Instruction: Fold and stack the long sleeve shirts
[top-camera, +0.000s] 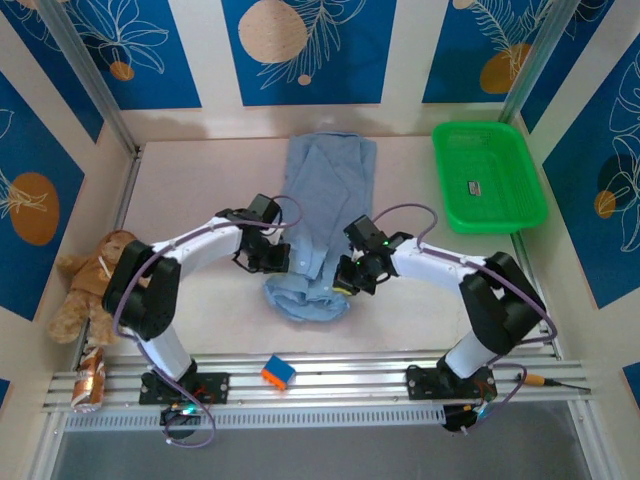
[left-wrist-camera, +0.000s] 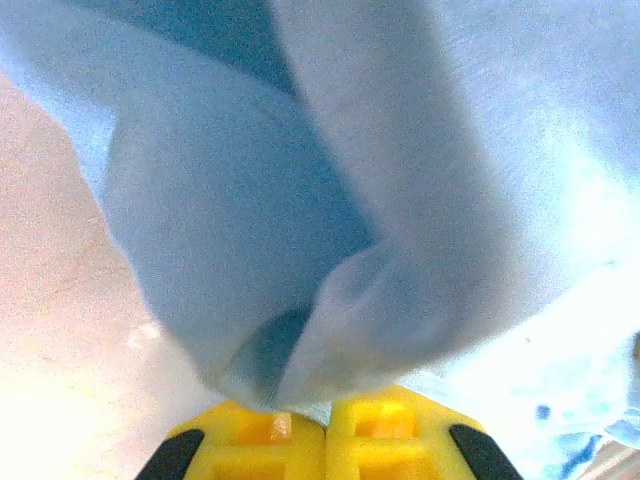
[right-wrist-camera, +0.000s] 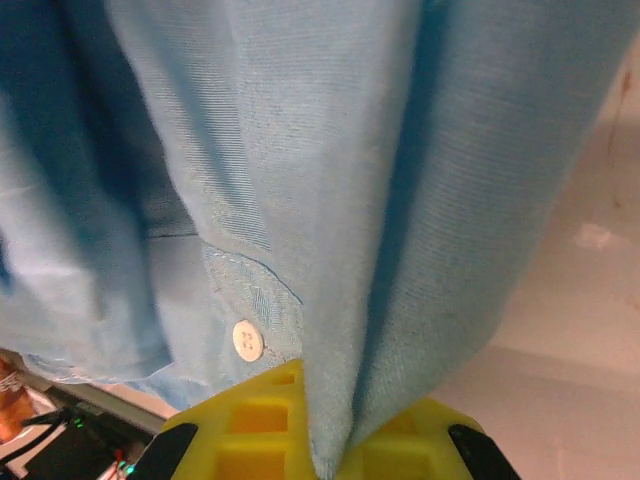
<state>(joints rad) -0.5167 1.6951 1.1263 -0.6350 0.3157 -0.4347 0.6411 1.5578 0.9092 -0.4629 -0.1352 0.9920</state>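
At the near edge of the bench, a small orange and blue block (top-camera: 278, 372) rests on the metal rails, roughly midway between the 2 arm bases. A brown plush teddy bear (top-camera: 88, 285) slumps against the left edge. Past the rails, the left end effector (top-camera: 268, 258) and the right end effector (top-camera: 355, 275) face each other across the bunched near end of the light blue thin-fabric button-front long sleeve shirt (top-camera: 322, 215). In the left wrist view, the yellow fingers (left-wrist-camera: 385, 440) of the left end effector (left-wrist-camera: 325, 425) are pressed together with a fold of the shirt (left-wrist-camera: 400, 200) pinched at their tips. In the right wrist view, the right end effector (right-wrist-camera: 320, 450) clamps a hanging fold of the shirt (right-wrist-camera: 400, 180) between its yellow fingers (right-wrist-camera: 250, 430), with a white button (right-wrist-camera: 247, 340) just beside them. The rest of the shirt lies flat along the middle of the bench, reaching the far edge. A green plastic basket (top-camera: 487, 175) sits in the far right corner, well apart from the shirt.
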